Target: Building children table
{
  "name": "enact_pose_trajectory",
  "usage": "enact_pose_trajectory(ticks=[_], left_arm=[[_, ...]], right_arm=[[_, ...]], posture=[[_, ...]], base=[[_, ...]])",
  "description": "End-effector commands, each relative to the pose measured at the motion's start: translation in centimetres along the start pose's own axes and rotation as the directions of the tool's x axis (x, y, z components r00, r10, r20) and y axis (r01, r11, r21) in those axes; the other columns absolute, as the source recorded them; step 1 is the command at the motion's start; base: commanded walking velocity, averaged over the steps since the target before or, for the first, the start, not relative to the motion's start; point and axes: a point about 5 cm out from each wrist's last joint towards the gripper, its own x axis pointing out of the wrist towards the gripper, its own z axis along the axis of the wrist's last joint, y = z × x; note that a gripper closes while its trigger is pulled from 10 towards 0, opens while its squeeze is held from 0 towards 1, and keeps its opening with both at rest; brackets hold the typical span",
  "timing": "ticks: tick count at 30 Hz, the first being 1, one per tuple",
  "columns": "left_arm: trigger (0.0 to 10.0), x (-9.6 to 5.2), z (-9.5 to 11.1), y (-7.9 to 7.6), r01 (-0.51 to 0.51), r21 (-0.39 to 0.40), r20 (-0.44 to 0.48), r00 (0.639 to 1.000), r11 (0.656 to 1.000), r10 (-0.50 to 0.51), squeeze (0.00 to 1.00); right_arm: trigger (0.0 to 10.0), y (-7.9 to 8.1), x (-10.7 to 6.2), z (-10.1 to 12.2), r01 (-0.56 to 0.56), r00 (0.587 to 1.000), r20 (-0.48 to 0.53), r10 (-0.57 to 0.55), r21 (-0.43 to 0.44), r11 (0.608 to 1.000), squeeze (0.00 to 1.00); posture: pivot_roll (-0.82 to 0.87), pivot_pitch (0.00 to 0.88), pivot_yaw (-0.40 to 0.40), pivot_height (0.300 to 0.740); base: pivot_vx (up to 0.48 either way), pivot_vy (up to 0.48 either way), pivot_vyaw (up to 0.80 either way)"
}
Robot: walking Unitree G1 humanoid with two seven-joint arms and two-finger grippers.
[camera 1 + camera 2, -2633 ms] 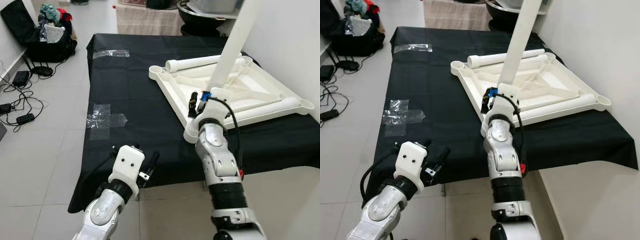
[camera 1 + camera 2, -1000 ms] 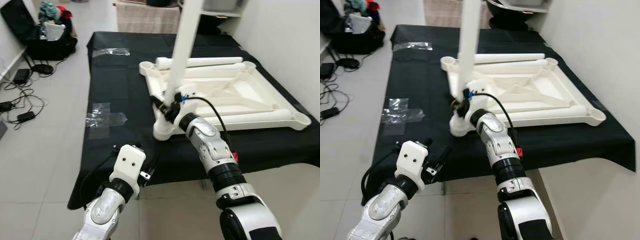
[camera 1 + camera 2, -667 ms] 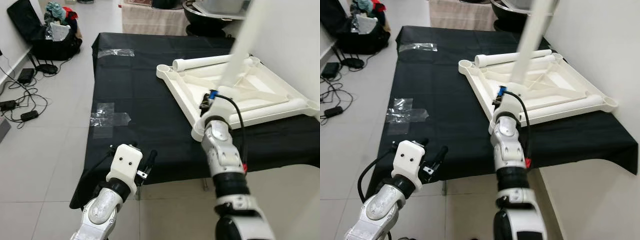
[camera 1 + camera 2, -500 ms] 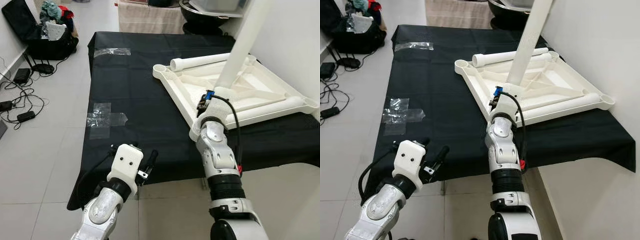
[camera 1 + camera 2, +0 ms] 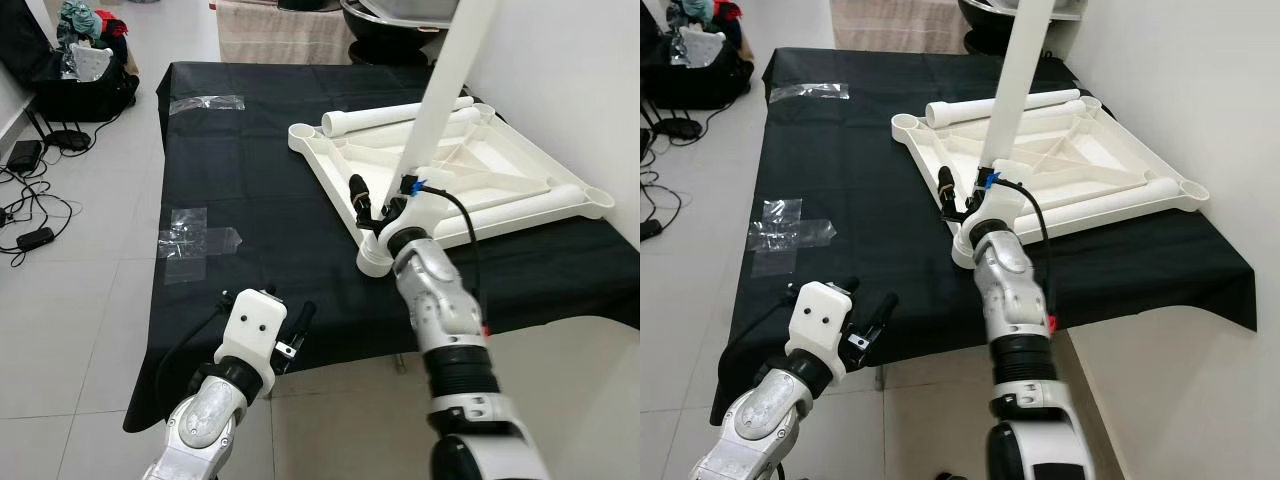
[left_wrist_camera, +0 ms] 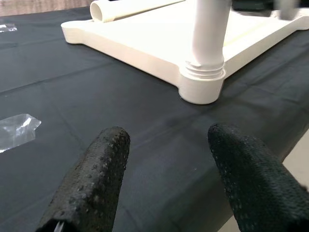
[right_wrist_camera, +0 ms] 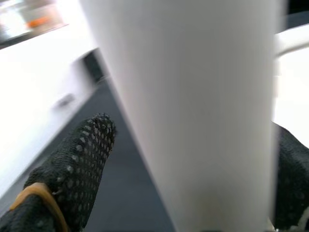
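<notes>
A black cloth (image 5: 260, 180) covers the low platform in the middle of the room, and on its far right side lies the white tabletop (image 5: 470, 170), upside down, ribs facing up. One corner of it points toward the robot, and from the socket (image 6: 202, 87) in that corner a white leg (image 5: 440, 90) stands up, leaning slightly and running out of the top of the picture. Another leg (image 5: 395, 115) lies loose along the far edge of the tabletop, and a third (image 5: 515, 205) lies along its near right edge.

The right gripper (image 5: 385, 205) is at the foot of the standing leg, just above the corner socket. Its black fingers (image 7: 79, 164) sit spread to either side of the leg with the white tube between them; I cannot tell from here whether they press on it or merely flank it.

The left gripper (image 6: 166, 181) hangs low at the near edge of the cloth, well apart from the tabletop, its two fingers (image 6: 96, 179) parted with nothing between them, pointing toward the standing leg.

Clear plastic scraps (image 5: 195, 230) lie on the cloth to the left. On the tiled floor beyond are cables (image 5: 25, 200) and a black bag (image 5: 70, 75).
</notes>
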Motion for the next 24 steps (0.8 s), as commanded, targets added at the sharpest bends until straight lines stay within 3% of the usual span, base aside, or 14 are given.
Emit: enact_pose_trajectory(ticks=[1, 4, 5, 6, 7, 8, 12, 14, 19, 20, 22, 24], left_arm=[[10.0, -0.1, -0.2, -0.2, 0.006, -0.005, -0.002, 1.0, 1.0, -0.006, 0.0], [10.0, -0.1, -0.2, -0.3, 0.007, -0.005, -0.002, 1.0, 1.0, -0.007, 0.0], [10.0, -0.1, -0.2, -0.3, 0.007, -0.005, -0.002, 1.0, 1.0, -0.007, 0.0], [10.0, -0.1, -0.2, -0.3, 0.007, -0.005, -0.002, 1.0, 1.0, -0.007, 0.0], [10.0, -0.1, -0.2, -0.3, 0.006, -0.006, -0.002, 1.0, 1.0, -0.006, 0.0], [10.0, -0.1, -0.2, -0.3, 0.005, -0.006, -0.002, 1.0, 1.0, -0.005, 0.0], [10.0, -0.2, -0.2, -0.4, 0.005, -0.005, -0.002, 1.0, 1.0, -0.005, 0.0], [10.0, -0.2, -0.2, -0.4, 0.007, -0.006, -0.003, 1.0, 1.0, -0.007, 0.0], [10.0, -0.2, -0.2, -0.4, 0.01, -0.007, -0.003, 1.0, 1.0, -0.01, 0.0], [10.0, -0.2, -0.2, -0.4, 0.01, -0.007, -0.003, 1.0, 1.0, -0.01, 0.0], [10.0, -0.2, -0.2, -0.4, 0.011, -0.006, -0.003, 1.0, 1.0, -0.011, 0.0], [10.0, -0.2, -0.2, -0.4, 0.008, -0.006, -0.003, 1.0, 1.0, -0.008, 0.0]], right_arm=[[10.0, 1.9, -0.8, -1.0, -0.308, 0.948, -0.074, 0.31, 0.032, 0.951, 0.0], [10.0, 1.9, -1.2, -1.1, -0.372, 0.923, -0.098, 0.373, 0.028, 0.928, 0.0], [10.0, 2.0, -1.5, -1.1, -0.452, 0.884, -0.121, 0.452, 0.033, 0.892, 0.0], [10.0, 2.0, -1.5, -1.1, -0.452, 0.884, -0.121, 0.452, 0.033, 0.892, 0.0], [10.0, 2.4, -1.2, -1.0, -0.521, 0.844, -0.145, 0.516, 0.006, 0.854, 0.0], [10.0, 2.5, -0.9, -1.0, -0.529, 0.84, -0.147, 0.523, -0.005, 0.849, 0.0], [10.0, 2.9, 0.0, -0.7, -0.498, 0.862, -0.123, 0.492, -0.028, 0.867, 0.0], [10.0, 3.9, 1.1, -0.7, -0.472, 0.879, -0.109, 0.465, -0.06, 0.879, 0.0], [10.0, 4.6, 1.7, -1.0, -0.45, 0.892, -0.105, 0.44, -0.097, 0.888, 0.0], [0.0, 4.8, 1.8, -1.1, -0.436, 0.899, -0.096, 0.427, -0.105, 0.894, 0.0], [0.0, 4.9, 1.9, -1.2, -0.428, 0.903, -0.089, 0.42, -0.108, 0.897, 0.0], [0.0, 4.4, 2.3, -1.2, -0.32, 0.947, -0.064, 0.314, -0.132, 0.938, 0.0]], posture=[[0.07, 0.154, -0.129, 0.74], [0.07, 0.154, -0.129, 0.74], [0.07, 0.152, -0.133, 0.74], [0.07, 0.152, -0.133, 0.74], [0.07, 0.152, -0.134, 0.74], [0.07, 0.152, -0.134, 0.74], [0.08, 0.151, -0.136, 0.74], [0.08, 0.151, -0.134, 0.74], [0.08, 0.153, -0.132, 0.74], [0.08, 0.154, -0.135, 0.74], [0.08, 0.154, -0.135, 0.74], [0.08, 0.158, -0.135, 0.74]], base=[[0.0, 0.0, 0.0], [0.0, 0.0, 0.0], [0.0, 0.0, 0.0], [0.0, 0.0, 0.0], [0.0, 0.0, 0.0], [0.0, 0.0, 0.0], [0.0, 0.0, 0.0], [0.0, 0.0, 0.0], [0.0, 0.0, 0.0], [0.0, 0.0, 0.0], [0.0, 0.0, 0.0], [0.0, 0.0, 0.0]])
